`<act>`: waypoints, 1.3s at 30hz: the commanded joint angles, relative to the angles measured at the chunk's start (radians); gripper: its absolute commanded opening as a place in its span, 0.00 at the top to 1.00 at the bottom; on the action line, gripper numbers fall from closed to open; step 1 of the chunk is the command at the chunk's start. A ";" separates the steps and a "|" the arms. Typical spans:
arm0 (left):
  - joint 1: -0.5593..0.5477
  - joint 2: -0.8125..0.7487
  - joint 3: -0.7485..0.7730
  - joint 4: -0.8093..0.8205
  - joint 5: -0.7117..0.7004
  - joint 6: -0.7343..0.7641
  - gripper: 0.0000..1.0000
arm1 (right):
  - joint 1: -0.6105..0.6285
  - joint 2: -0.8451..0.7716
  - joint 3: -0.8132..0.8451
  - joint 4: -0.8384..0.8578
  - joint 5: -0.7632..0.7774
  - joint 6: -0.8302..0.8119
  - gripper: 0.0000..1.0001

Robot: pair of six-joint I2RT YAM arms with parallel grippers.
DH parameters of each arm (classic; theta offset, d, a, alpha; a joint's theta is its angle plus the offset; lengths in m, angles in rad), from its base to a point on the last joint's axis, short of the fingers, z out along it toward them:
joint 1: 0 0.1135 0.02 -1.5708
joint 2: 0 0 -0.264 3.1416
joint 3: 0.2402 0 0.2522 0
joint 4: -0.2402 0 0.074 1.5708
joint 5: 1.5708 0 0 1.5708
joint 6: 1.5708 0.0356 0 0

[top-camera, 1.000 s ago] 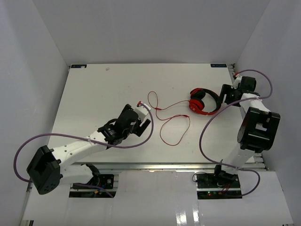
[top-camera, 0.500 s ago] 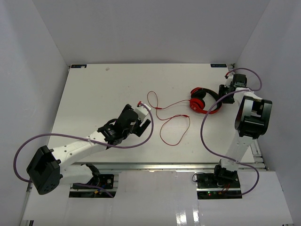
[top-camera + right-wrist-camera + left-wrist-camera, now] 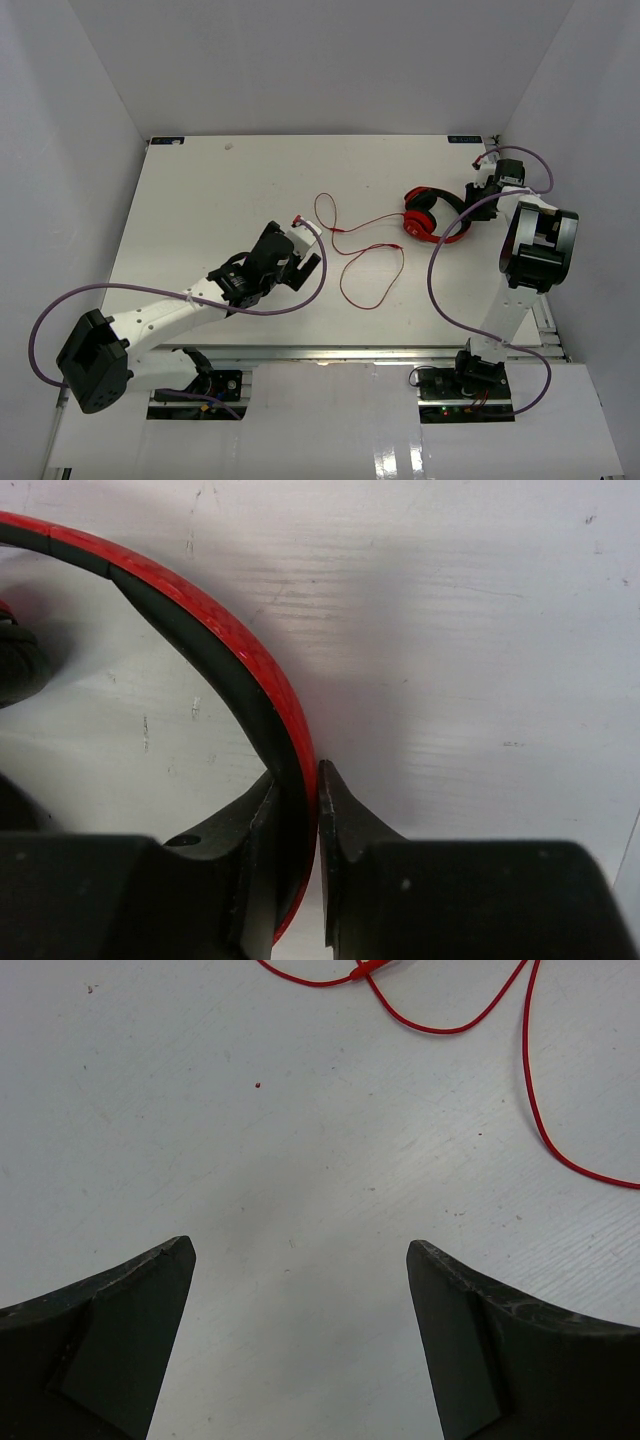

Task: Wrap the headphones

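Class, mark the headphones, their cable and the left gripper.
headphones (image 3: 240, 657): right wrist view, on the headband.
cable (image 3: 445, 1031): left wrist view, bottom of a curve.
left gripper (image 3: 300, 1250): left wrist view, midway between fingertips.

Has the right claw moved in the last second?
Yes. The right gripper moved down toward the table, and it's clamped on the headphones' headband.

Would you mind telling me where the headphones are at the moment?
In the top view the headphones sit at the far right of the table, headband pinched in the right claw, their red cable looping leftward.
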 commanded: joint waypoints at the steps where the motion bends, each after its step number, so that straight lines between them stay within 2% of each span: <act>1: 0.001 -0.040 0.006 0.010 0.027 0.002 0.02 | 0.004 0.020 -0.021 -0.047 -0.046 -0.024 0.88; 3: 0.001 -0.050 0.002 0.015 0.049 -0.003 0.02 | 0.005 -0.012 -0.033 -0.039 -0.052 -0.021 0.92; 7: 0.001 -0.106 -0.009 0.025 0.154 -0.017 0.02 | 0.003 -0.155 -0.152 -0.014 -0.132 0.035 0.92; 11: 0.000 -0.214 -0.057 0.090 0.371 -0.013 0.02 | 0.002 -0.412 -0.339 0.029 -0.228 0.068 0.92; 15: 0.000 -0.296 -0.146 0.212 0.631 0.012 0.02 | -0.011 -0.635 -0.437 0.011 -0.302 0.053 0.92; 21: -0.002 -0.303 -0.156 0.252 0.751 -0.122 0.02 | -0.037 -0.916 -0.510 -0.080 -0.496 -0.075 0.92; 23: -0.005 -0.302 -0.159 0.283 0.761 -0.225 0.02 | -0.037 -0.988 -0.515 -0.139 -0.552 -0.143 0.92; 29: -0.012 -0.321 -0.197 0.340 0.777 -0.275 0.02 | -0.037 -1.085 -0.483 -0.253 -0.652 -0.258 0.92; 33: -0.014 -0.282 -0.223 0.431 0.884 -0.212 0.02 | -0.037 -1.118 -0.444 -0.296 -0.688 -0.248 0.92; 39: -0.025 -0.152 -0.243 0.583 0.936 -0.081 0.02 | -0.036 -1.139 -0.373 -0.332 -0.736 -0.174 0.92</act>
